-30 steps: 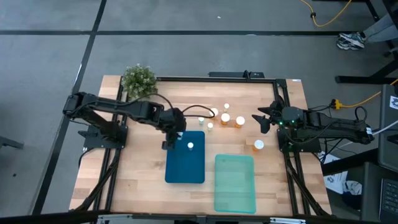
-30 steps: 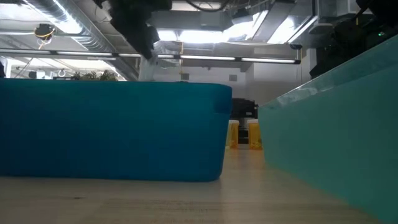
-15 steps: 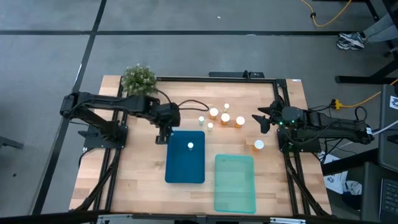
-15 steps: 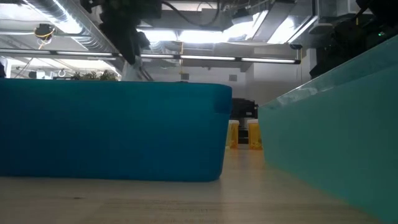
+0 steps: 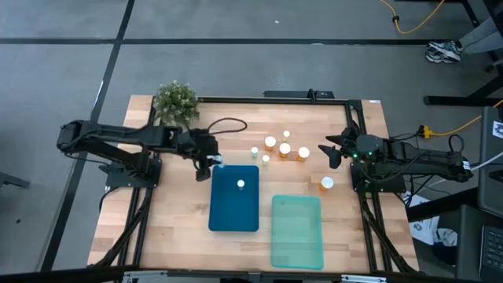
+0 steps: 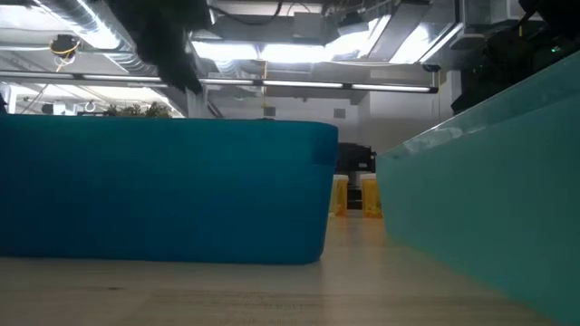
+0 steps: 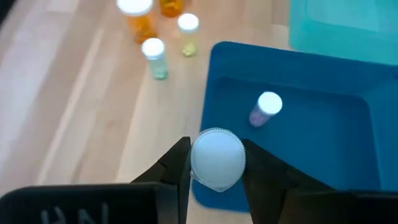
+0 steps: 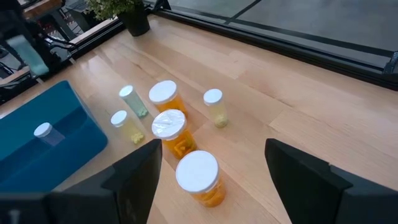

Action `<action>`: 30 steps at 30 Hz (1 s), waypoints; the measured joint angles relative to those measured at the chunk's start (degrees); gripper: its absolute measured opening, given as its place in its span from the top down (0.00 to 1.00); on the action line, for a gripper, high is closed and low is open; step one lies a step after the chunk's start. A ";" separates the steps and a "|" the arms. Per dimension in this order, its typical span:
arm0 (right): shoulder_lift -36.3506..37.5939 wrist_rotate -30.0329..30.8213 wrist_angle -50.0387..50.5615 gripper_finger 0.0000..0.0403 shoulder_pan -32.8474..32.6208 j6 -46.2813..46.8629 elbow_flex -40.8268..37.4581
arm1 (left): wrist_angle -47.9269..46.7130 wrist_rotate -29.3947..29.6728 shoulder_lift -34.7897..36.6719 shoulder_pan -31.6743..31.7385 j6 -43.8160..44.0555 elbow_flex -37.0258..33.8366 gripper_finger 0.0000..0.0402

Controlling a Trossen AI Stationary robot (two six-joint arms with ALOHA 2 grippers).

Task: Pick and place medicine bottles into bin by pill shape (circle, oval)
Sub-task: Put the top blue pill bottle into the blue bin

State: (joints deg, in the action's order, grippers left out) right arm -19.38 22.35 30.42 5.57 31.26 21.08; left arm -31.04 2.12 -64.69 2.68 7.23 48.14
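I work over a pale wooden plank table [image 5: 181, 228] edged by a black metal frame [image 5: 275, 99]. At its centre lies a deep blue rectangular plastic bin [image 5: 234, 198], and at about four o'clock from it a translucent teal plastic bin [image 5: 296, 232]. Towards twelve o'clock stands a cluster of small white-capped medicine bottles [image 5: 284, 148], some orange, some pale. One orange white-capped bottle [image 5: 327, 184] stands apart at three o'clock. A small green potted plant [image 5: 174, 100] occupies the ten o'clock corner.
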 joint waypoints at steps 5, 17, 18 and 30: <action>-0.02 0.01 0.12 0.29 -0.01 0.07 0.00 | 4.28 0.18 -2.99 -1.77 0.83 -3.02 0.75; -0.02 0.48 0.16 0.29 -0.01 0.05 0.00 | 7.99 4.10 -4.30 -4.38 1.40 -2.99 0.75; -0.02 0.48 0.16 0.29 -0.01 0.05 0.00 | 7.99 4.14 -4.30 -4.41 1.50 -2.99 0.75; 0.00 0.50 0.19 0.29 -0.01 0.07 0.00 | 9.72 4.19 -11.01 -6.99 2.90 -2.97 0.75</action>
State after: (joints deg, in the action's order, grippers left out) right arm -19.38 22.85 30.61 5.56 31.33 21.08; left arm -21.32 6.31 -75.71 -4.32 10.13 45.17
